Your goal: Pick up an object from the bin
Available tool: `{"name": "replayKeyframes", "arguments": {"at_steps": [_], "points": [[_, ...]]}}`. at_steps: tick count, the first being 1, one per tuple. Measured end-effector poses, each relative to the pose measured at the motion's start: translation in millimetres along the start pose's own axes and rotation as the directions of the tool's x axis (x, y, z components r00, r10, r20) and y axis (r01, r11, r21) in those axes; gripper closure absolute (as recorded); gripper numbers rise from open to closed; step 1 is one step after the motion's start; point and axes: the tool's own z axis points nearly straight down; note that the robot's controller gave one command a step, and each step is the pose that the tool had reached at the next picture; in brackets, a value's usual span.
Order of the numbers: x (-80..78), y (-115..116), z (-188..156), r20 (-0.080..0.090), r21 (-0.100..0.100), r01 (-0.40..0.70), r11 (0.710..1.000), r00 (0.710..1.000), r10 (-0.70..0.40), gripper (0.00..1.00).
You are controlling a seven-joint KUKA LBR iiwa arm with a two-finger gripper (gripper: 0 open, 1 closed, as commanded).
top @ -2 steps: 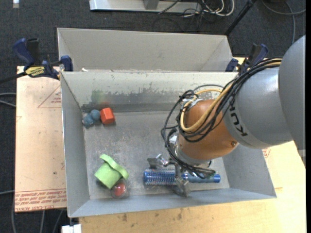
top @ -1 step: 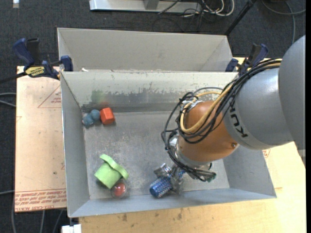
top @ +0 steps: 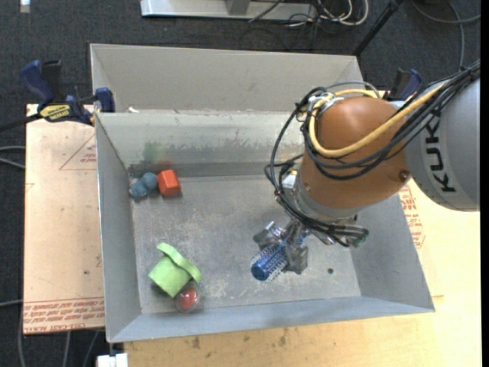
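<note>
The blue ribbed roller (top: 264,268) lies on the bin floor (top: 221,228) directly at the claw (top: 284,252). Its near end is tucked in under the claw's tip and the rest pokes out to the lower left. Whether the claw is spread or pinching the roller cannot be told. Well off to the claw's left sit a green floppy piece (top: 171,271) and a red ball (top: 187,300), touching. Farther up and left lie a blue lump (top: 142,186) and an orange block (top: 168,182).
</note>
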Motion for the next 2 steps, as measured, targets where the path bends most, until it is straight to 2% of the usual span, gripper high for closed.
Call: {"name": "replayKeyframes", "arguments": {"at_steps": [1,2], "points": [[-44.8,35.3,14.0,-0.003,-0.006,0.048,0.999,0.999,-0.048,1.00],[-54.4,44.4,-45.0,0.000,-0.004,0.478,0.879,0.879,-0.478,1.00]]}}
